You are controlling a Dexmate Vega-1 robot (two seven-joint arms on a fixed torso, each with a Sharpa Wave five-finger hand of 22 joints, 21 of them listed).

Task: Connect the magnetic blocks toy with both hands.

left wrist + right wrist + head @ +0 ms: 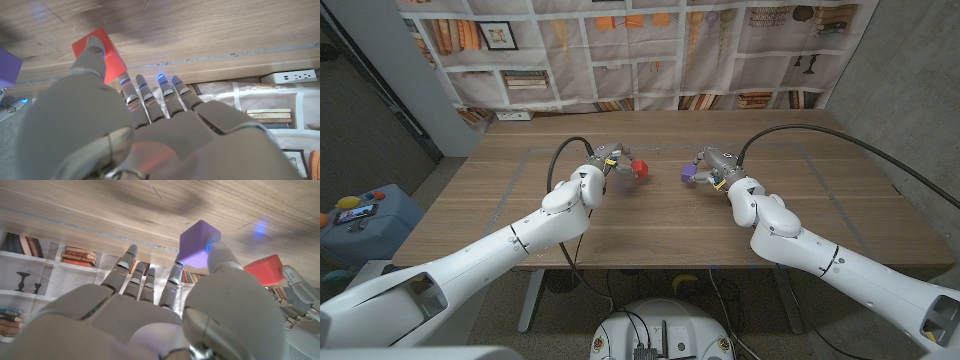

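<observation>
Left hand (611, 160) pinching the red block (640, 168) and right hand (712, 165) pinching the purple block (689, 172) above the wooden surface (650, 225) (blocks near, still unjoined)

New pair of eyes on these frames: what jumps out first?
Two bright cubes held above the table's middle: the left hand grips a red block, the right hand a purple block, facing each other with a gap between. Behind the wooden table hangs a bookshelf-print backdrop.
</observation>
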